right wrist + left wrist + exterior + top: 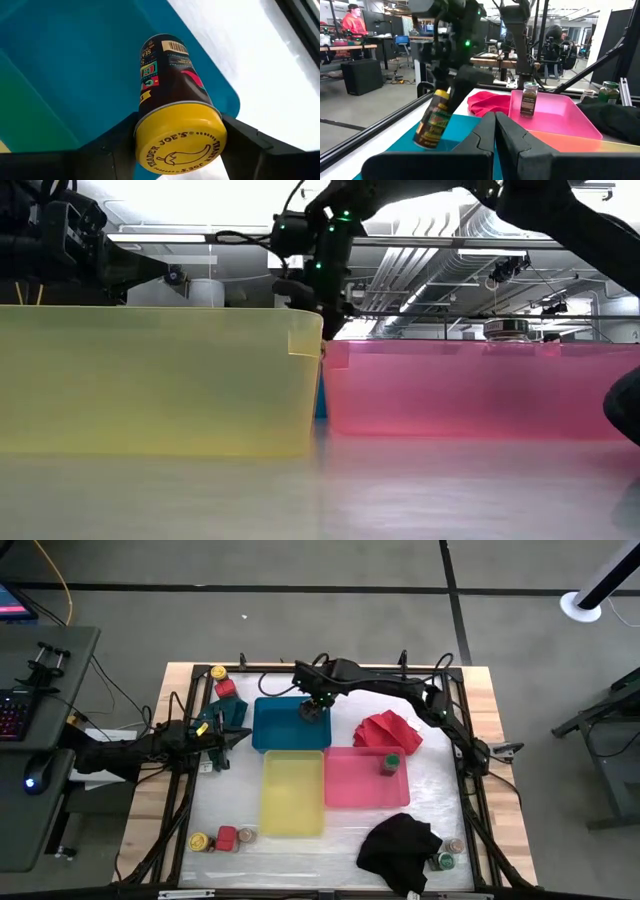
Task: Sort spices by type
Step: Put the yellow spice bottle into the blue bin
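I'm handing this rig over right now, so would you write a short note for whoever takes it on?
Right gripper: shut on the yellow-lidded jar, tilted over the blue tray, not yet released.
Left gripper: shut, empty, waiting left of the blue tray.
Done: one green-lidded jar stands in the pink tray.
Yellow tray: no jar visible inside.
Left: jars at the far-left corner, near-left edge and near-right by the black cloth.
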`<action>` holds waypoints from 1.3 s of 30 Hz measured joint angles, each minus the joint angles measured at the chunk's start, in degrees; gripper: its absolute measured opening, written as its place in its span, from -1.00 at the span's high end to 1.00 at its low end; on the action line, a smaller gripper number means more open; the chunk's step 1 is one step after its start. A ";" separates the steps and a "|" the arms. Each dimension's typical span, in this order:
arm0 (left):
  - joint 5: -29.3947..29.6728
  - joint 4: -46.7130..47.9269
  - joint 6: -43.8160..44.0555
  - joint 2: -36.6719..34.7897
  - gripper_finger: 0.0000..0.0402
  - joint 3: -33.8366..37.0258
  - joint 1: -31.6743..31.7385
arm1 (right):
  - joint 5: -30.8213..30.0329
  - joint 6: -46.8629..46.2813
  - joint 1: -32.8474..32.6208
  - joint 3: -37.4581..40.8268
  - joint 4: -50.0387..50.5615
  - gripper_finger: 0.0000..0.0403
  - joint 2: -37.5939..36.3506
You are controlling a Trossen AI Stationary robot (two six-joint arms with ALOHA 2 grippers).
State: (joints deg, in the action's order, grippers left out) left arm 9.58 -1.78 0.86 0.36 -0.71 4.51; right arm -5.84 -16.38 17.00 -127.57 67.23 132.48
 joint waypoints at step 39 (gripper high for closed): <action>0.00 0.00 -0.01 0.00 1.00 0.00 0.01 | -4.70 3.36 1.07 -1.03 20.41 -0.39 0.40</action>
State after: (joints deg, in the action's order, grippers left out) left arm 9.58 -1.78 0.85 0.36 -0.71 4.52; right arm -10.55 -13.02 18.06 -128.60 87.64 132.88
